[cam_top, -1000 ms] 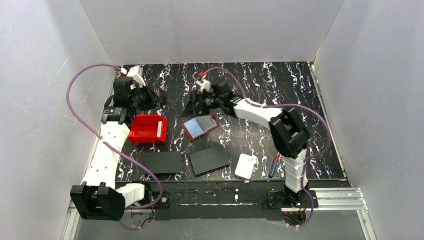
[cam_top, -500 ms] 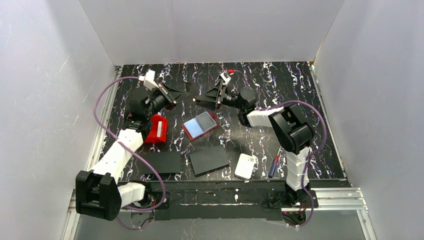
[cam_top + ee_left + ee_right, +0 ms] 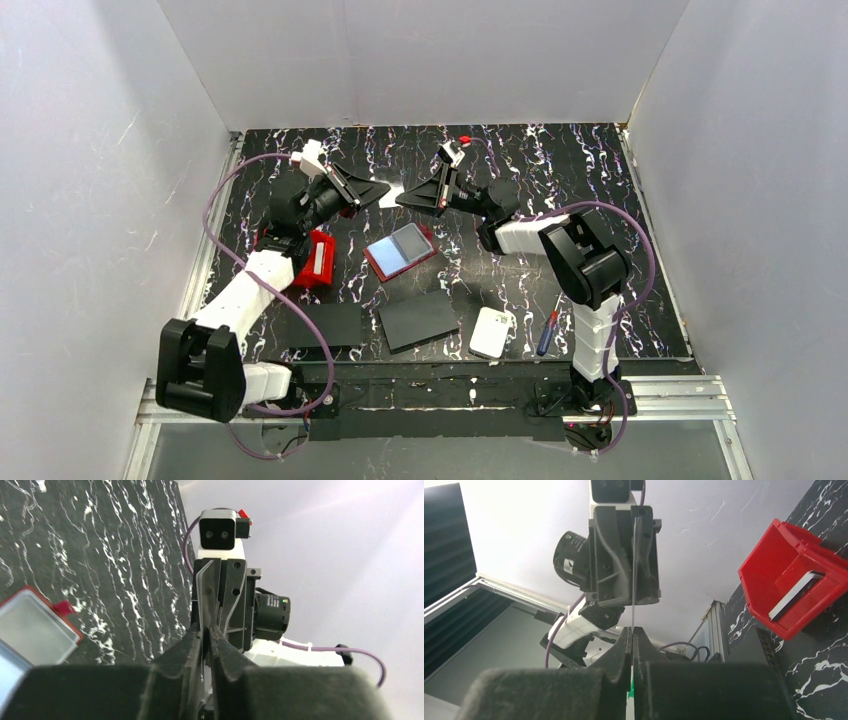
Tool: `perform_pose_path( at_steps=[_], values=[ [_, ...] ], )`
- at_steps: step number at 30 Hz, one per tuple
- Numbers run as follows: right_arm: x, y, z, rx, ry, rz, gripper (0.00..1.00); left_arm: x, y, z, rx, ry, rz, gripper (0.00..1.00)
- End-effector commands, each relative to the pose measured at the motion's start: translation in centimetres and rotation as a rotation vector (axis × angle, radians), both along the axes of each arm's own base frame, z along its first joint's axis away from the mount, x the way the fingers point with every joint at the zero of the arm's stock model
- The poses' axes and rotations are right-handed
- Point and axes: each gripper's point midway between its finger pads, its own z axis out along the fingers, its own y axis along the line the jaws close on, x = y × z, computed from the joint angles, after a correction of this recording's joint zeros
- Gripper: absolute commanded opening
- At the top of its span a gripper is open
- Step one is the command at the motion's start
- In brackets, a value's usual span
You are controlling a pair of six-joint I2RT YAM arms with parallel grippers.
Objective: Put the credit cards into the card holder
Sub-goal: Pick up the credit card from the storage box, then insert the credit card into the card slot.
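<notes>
table (image 3: 560, 170): I read a black top with white and purple veining, filling the middle of the overhead view.
rail (image 3: 660, 390): bare metal, along the table's bottom edge.
walls (image 3: 430, 60): plain white, closing the table in at the top, left and right of the frame.
credit card (image 3: 204, 595): off the table in the upper middle of the overhead view, edge-on between the two grippers.
left gripper (image 3: 386, 187): raised, tips pointing right. Its fingers (image 3: 192, 642) stand close on either side of the card's edge, and I cannot tell whether they pinch it.
right gripper (image 3: 401, 201): facing the left one tip to tip, clamped tight on that same card.
second card (image 3: 793, 596): white, inside the red bin.
card holder (image 3: 399, 251): lying open mid-table, just below the grippers in the frame, pale inner faces up.
red bin (image 3: 304, 270): standing upright, left of the holder.
black sheets (image 3: 325, 325) (image 3: 418, 320): two, flat, lower middle.
white pad (image 3: 492, 332): lower right, beside a screwdriver (image 3: 547, 330).
cables (image 3: 310, 648): purple, looping off both arms.
</notes>
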Motion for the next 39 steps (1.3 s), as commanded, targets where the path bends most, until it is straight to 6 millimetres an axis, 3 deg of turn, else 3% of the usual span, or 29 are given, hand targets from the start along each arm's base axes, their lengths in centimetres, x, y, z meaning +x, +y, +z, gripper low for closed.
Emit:
perform_pose_path(
  at_steps=[1,3,5,6,7,9,14,17,20,25,39],
  values=[
    [-2.0,-1.1,1.5,0.005,-0.092,0.058,0.01,-0.3,-0.8,0.8,-0.004,-0.029,-0.052,0.00],
    [-1.0,-1.8,-0.6,-0.089,-0.086,0.036,0.25,-0.3,-0.5,-0.5,0.022,-0.020,-0.031,0.00],
    [1.6,-2.5,-5.9,-0.343,-0.096,-0.040,0.44,-0.3,0.1,-2.7,0.098,0.000,0.013,0.00],
    [2.5,-3.7,-10.6,-0.588,-0.126,-0.065,0.51,-0.4,0.4,-4.2,0.152,0.024,0.033,0.00],
    [2.9,-5.4,-13.6,-0.799,-0.194,-0.078,0.56,-0.7,0.5,-5.7,0.198,0.050,0.044,0.00],
    [4.0,-6.4,-15.6,-0.974,-0.299,-0.101,0.62,-1.2,0.3,-8.0,0.254,0.083,0.054,0.00],
    [4.7,-4.4,-17.5,-0.923,-0.316,-0.015,0.43,-1.4,-0.2,-13.2,0.324,0.200,0.118,0.00],
    [5.2,-3.6,-18.2,-0.925,-0.335,0.021,0.33,-1.4,-0.4,-15.1,0.375,0.220,0.150,0.00],
    [5.2,-3.1,-18.3,-0.915,-0.345,0.028,0.24,-1.9,0.8,-16.9,0.391,0.255,0.216,0.00],
    [4.7,-2.7,-19.8,-0.920,-0.322,0.049,0.22,-2.2,0.9,-18.6,0.395,0.291,0.211,0.00],
    [6.0,-4.0,-23.6,-1.005,-0.260,0.002,0.19,-1.8,1.2,-21.5,0.343,0.361,0.178,0.00]
  ],
)
